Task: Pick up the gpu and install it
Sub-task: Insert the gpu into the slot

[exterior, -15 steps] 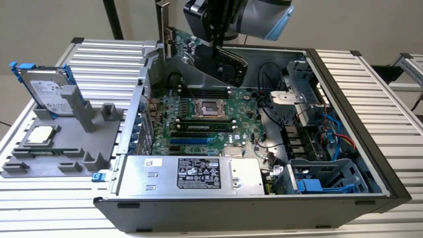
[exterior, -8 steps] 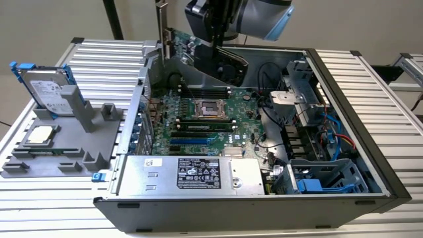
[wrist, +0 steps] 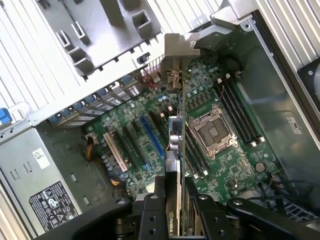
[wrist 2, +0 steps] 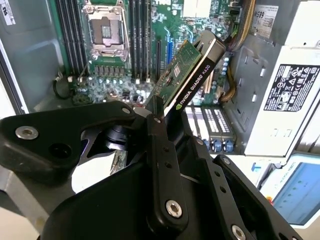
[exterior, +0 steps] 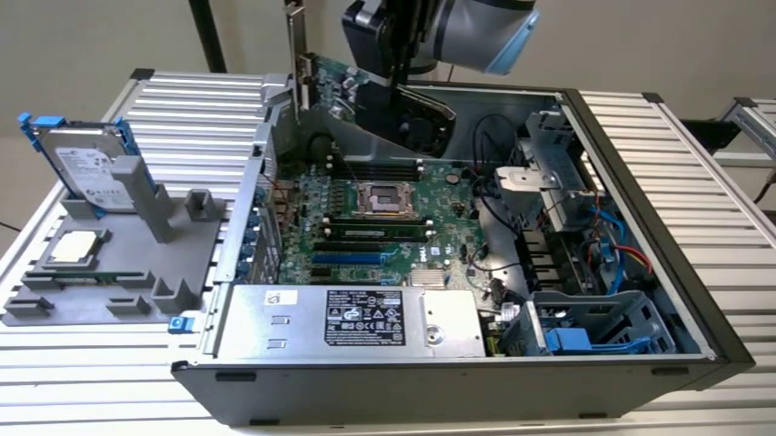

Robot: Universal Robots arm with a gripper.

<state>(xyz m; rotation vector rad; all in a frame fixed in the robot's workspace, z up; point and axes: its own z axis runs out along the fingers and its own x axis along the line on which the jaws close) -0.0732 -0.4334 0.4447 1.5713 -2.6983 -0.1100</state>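
Observation:
The gpu (exterior: pixel 363 91) is a green card with a black cooler and a silver bracket (exterior: pixel 294 41) at one end. It hangs tilted in the air above the back part of the open computer case (exterior: pixel 631 227). My gripper (exterior: pixel 394 77) is shut on its upper edge. In the second wrist view the gpu (wrist 2: pixel 192 75) sticks out from my gripper (wrist 2: pixel 155 110) over the motherboard. In the first wrist view the gpu (wrist: pixel 175 135) shows edge-on, held by my gripper (wrist: pixel 175 192), bracket end toward the case's rear wall, above the motherboard (wrist: pixel 145 130) and apart from its slots.
The motherboard (exterior: pixel 376 218) has an empty processor socket (exterior: pixel 382 195) and a blue expansion slot (exterior: pixel 352 257). A power supply (exterior: pixel 363 318) sits in a rear corner of the case. On the exterior view's left a grey fixture (exterior: pixel 134 254) holds a hard drive (exterior: pixel 85 168) and a small square chip (exterior: pixel 75 247).

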